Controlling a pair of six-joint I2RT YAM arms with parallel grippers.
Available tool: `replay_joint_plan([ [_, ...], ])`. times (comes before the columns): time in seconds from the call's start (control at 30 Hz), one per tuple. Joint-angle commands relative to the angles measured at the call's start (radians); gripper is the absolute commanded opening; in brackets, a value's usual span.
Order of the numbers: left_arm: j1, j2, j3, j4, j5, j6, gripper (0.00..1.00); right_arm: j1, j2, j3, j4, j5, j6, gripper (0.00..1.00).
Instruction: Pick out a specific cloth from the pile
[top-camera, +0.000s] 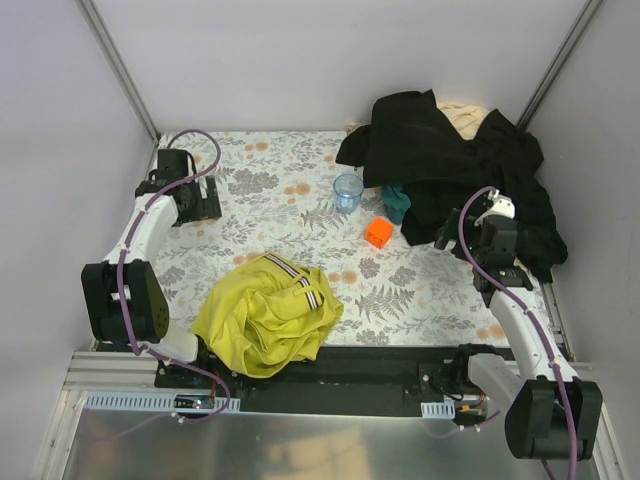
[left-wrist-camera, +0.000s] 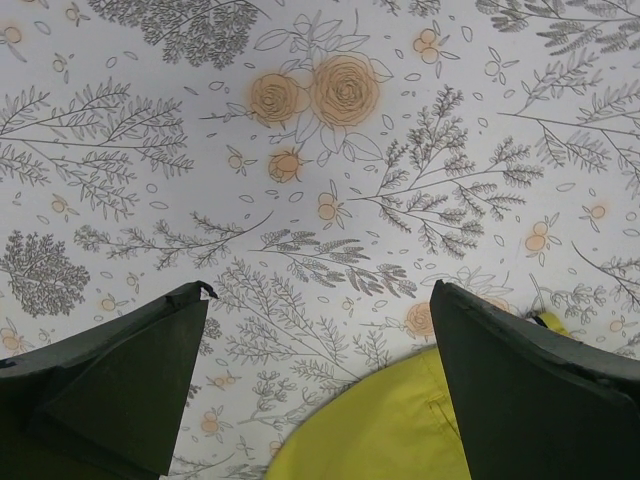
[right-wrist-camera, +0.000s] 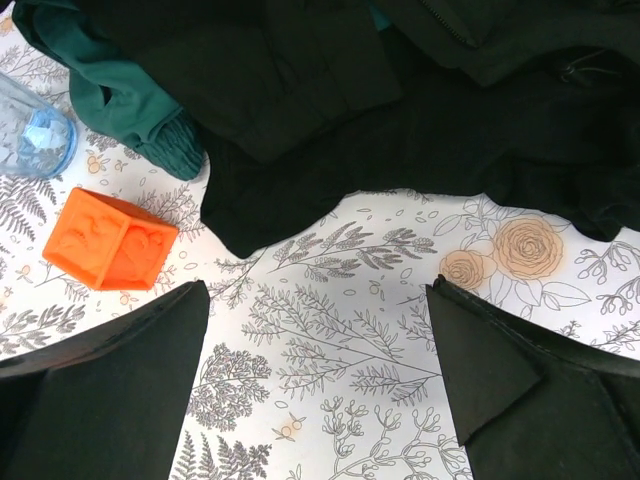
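The yellow-green cloth (top-camera: 265, 318) lies crumpled at the near edge of the table, apart from the pile, its striped hem band (top-camera: 298, 281) on top. Its edge shows at the bottom of the left wrist view (left-wrist-camera: 385, 430). The pile (top-camera: 450, 165) of mostly black garments sits at the back right, with a cream piece (top-camera: 470, 117) behind and a teal piece (top-camera: 396, 200) at its left edge. My left gripper (top-camera: 197, 200) (left-wrist-camera: 320, 290) is open and empty over bare table at the back left. My right gripper (top-camera: 462, 228) (right-wrist-camera: 318, 290) is open and empty just before the pile's black edge (right-wrist-camera: 300, 200).
An orange cube (top-camera: 379, 232) (right-wrist-camera: 108, 240) and a clear blue cup (top-camera: 348, 191) (right-wrist-camera: 30, 130) stand left of the pile. The floral table cover (top-camera: 290, 200) ends at grey walls on three sides. A black rail (top-camera: 380, 365) runs along the near edge.
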Motion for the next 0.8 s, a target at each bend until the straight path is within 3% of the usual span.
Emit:
replay_joint_plan([
  [0.0, -0.005, -0.027, -0.014, 0.019, -0.066, -0.095, 1.0, -0.033, -0.027, -0.013, 0.055, -0.032, -0.009, 0.99],
  [0.1, -0.005, -0.019, -0.025, 0.037, -0.069, -0.095, 0.96, -0.043, -0.024, -0.021, 0.062, -0.046, -0.001, 0.99],
  [0.77, -0.005, -0.064, -0.096, 0.094, -0.079, -0.052, 0.95, -0.059, -0.043, -0.036, 0.091, -0.045, -0.003, 0.99],
])
